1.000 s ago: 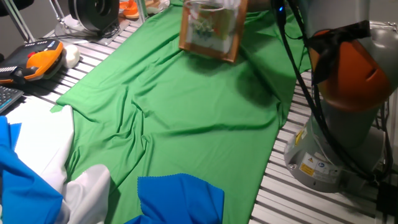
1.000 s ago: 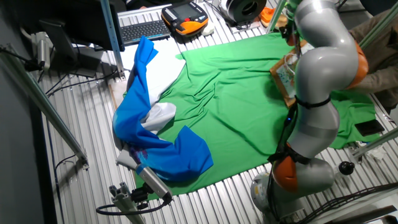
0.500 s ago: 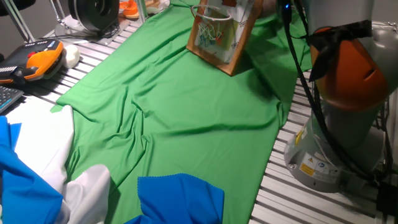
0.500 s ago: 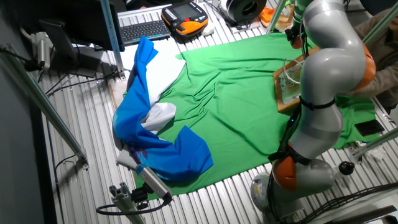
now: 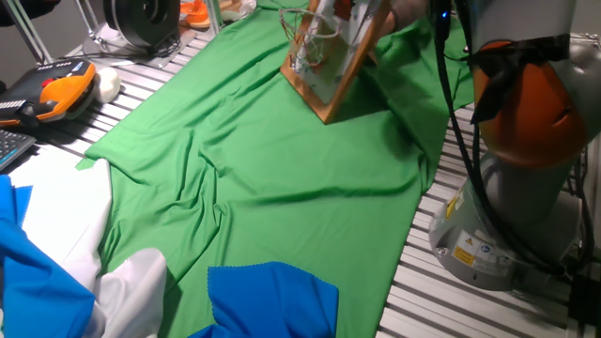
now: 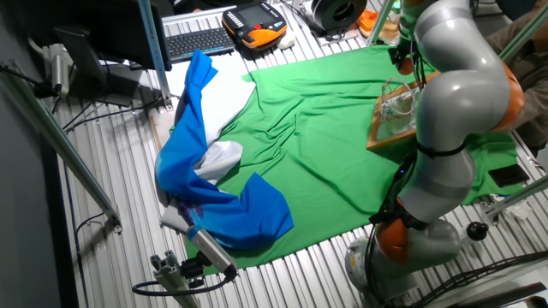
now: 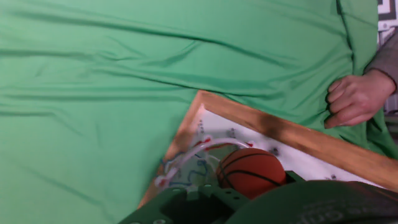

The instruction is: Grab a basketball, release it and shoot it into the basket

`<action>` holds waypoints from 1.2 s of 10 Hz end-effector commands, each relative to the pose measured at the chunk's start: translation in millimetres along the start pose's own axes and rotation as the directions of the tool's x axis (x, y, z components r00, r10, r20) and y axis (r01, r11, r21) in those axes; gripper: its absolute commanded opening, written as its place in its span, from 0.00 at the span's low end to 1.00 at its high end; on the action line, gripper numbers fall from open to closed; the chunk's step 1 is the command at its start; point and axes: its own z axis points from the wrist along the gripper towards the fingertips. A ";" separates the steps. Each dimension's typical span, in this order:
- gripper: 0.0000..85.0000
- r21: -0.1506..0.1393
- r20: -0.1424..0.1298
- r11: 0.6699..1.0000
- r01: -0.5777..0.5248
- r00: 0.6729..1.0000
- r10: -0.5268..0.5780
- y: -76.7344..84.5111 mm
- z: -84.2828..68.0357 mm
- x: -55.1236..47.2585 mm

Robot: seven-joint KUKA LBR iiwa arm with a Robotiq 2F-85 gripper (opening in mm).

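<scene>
In the hand view the orange basketball (image 7: 250, 171) with thin dark lines sits between my dark fingers, just in front of the camera; my gripper (image 7: 244, 194) looks shut on it. Right under it is the basket (image 7: 198, 148), its orange-white rim and white net on a wooden-framed backboard (image 7: 292, 134). In one fixed view the basket (image 5: 324, 56) stands tilted at the far end of the green cloth; in the other fixed view the basket (image 6: 394, 115) is half hidden behind my arm. My gripper itself shows in only one fixed view.
A person's hand (image 7: 351, 99) holds the backboard's far edge. Green cloth (image 5: 272, 160) covers the table, with blue and white cloths (image 5: 268, 300) at the near end. An orange-and-black pendant (image 5: 61, 89), a white ball (image 5: 108, 84) and my arm's base (image 5: 512, 188) stand at the sides.
The backboard has been turned and tilted, now more edge-on in one fixed view, and shifted a little along the cloth. My arm has swung slightly over it.
</scene>
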 end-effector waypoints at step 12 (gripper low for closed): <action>0.00 0.015 -0.047 1.000 -0.024 0.999 0.025 21.7 10.1 9.0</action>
